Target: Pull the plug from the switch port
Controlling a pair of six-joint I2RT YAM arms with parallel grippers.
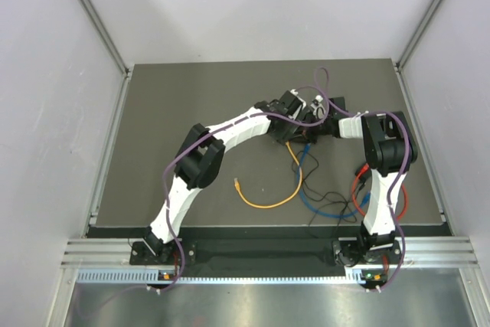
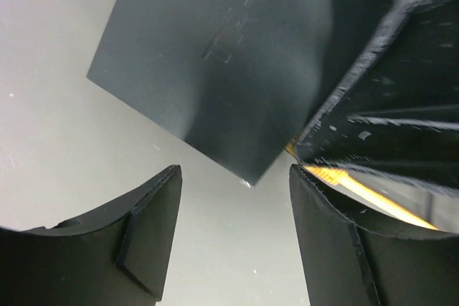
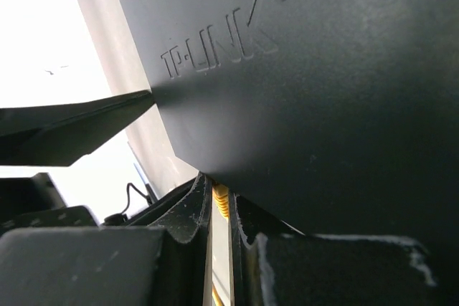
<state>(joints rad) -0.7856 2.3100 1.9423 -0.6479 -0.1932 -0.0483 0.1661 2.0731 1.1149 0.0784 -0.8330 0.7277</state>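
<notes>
Black and flat, the switch (image 3: 323, 105) is near the table's (image 1: 168, 112) middle, masked overhead by the left arm (image 1: 191, 166) and right arm (image 1: 383, 181), a yellow cable (image 1: 264, 205), blue cable (image 1: 318, 206) and red cable (image 1: 357, 188) nearby; only wrist views show the right gripper (image 3: 221, 214) pinched on the yellow plug (image 3: 220, 197) at its edge, the left gripper (image 2: 235, 184) spread wide, empty.

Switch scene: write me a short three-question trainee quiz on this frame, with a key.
1. True or false: the left gripper stands open.
2. What colour is the cable pinched in the shut right gripper? A blue, B yellow, C red.
3. Fill in: the lettering embossed on the switch reads ____.
Key: 1 true; 2 B; 3 TP-LINK.
</notes>
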